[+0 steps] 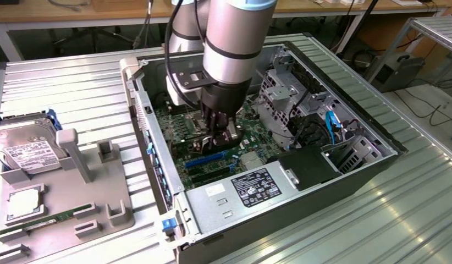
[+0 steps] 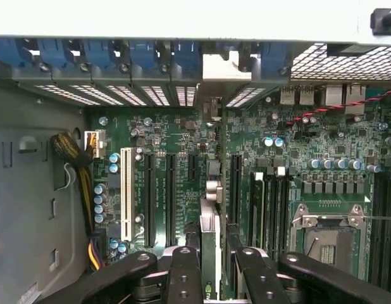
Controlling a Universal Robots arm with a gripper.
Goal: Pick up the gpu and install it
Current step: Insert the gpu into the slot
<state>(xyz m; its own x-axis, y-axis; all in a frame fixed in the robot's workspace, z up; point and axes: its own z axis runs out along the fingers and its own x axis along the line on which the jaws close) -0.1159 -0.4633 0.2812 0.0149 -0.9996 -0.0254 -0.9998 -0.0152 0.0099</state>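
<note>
I see the gripper (image 2: 211, 269) clamped on the gpu (image 2: 209, 237), held edge-down over the motherboard (image 2: 183, 158) slots.

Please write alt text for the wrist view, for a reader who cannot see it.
The gripper holds the gpu edge-on, closed on it, above the green motherboard inside an open computer case. Long expansion slots run beside the card, and blue clips line the case's rear wall.

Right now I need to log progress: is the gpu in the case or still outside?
In the case. The gripper holds the gpu on edge over the motherboard slots; whether it is fully seated cannot be told.
</note>
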